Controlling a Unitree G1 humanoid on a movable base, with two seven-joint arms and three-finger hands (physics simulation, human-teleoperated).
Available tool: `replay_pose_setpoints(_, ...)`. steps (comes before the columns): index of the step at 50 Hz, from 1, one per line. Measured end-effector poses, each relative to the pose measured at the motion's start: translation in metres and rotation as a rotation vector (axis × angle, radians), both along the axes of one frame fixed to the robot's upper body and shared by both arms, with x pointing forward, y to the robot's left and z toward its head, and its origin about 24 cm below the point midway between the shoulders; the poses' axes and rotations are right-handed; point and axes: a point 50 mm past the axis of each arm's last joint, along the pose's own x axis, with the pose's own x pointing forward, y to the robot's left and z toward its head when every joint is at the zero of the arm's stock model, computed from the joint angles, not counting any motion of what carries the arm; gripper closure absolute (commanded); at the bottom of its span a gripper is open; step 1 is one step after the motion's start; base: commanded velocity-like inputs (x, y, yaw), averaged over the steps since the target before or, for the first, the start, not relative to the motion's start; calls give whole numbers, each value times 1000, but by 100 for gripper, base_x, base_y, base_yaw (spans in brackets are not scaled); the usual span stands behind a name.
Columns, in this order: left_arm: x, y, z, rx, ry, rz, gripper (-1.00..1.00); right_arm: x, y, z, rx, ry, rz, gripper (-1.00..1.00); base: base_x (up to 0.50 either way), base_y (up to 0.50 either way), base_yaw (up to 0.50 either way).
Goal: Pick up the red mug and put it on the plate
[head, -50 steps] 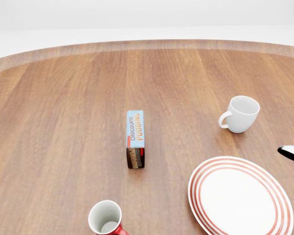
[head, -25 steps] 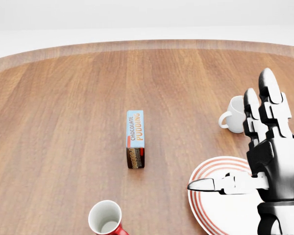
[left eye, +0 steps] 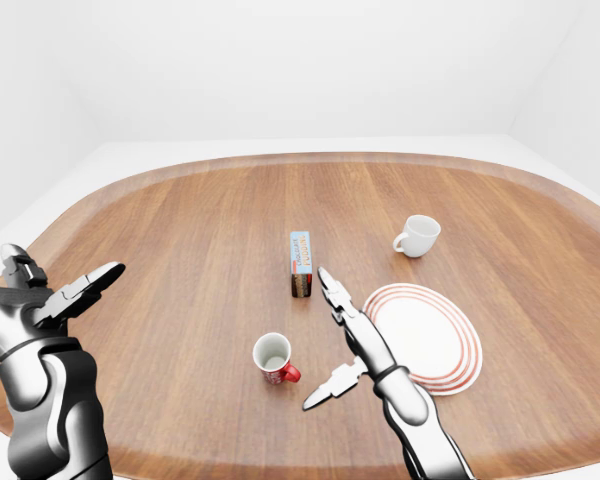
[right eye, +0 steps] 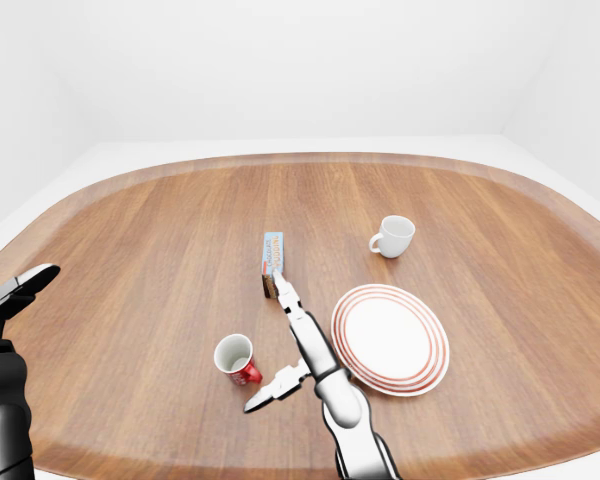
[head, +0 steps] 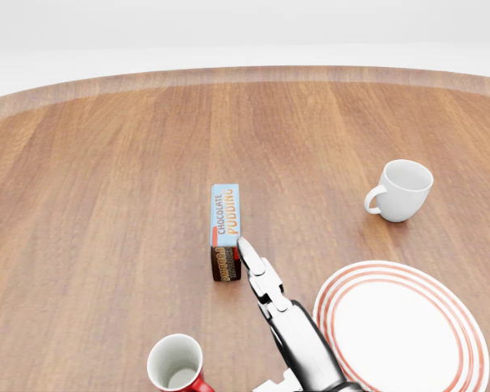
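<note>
The oval wooden table (left eye: 180,230) carries everything. The striped plate (left eye: 425,335) lies toward its right side near the near edge, bare. The robot's right hand (left eye: 345,340) hovers between plate and red mug, fingers spread wide: two point away toward the chocolate pudding box (left eye: 300,263), the thumb juts down and left, closing on nothing. The left hand (left eye: 50,300) is raised over the table's left edge, also splayed and empty. The white cup (left eye: 417,235) stands beyond the plate, well apart from it. The red mug (left eye: 274,358) stands upright near the table's near edge, just left of the right hand, handle turned toward that hand. My worry: the outstretched thumb sits near the handle, so a sideways sweep could knock the mug over or push it toward the edge before the fingers get round it
</note>
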Motion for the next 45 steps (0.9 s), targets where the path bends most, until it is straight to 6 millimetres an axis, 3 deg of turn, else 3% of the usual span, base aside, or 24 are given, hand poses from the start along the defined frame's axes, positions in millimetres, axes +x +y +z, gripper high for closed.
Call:
replay_pose_setpoints(18,0,0,1,2,-2,1,-100,-12,23,-50,-142,188,131,-100,0,0,0)
replay_pose_setpoints(45,0,-1,1,6,-5,0,-100,1,44,-92,-256,320,205,-100,0,0,0)
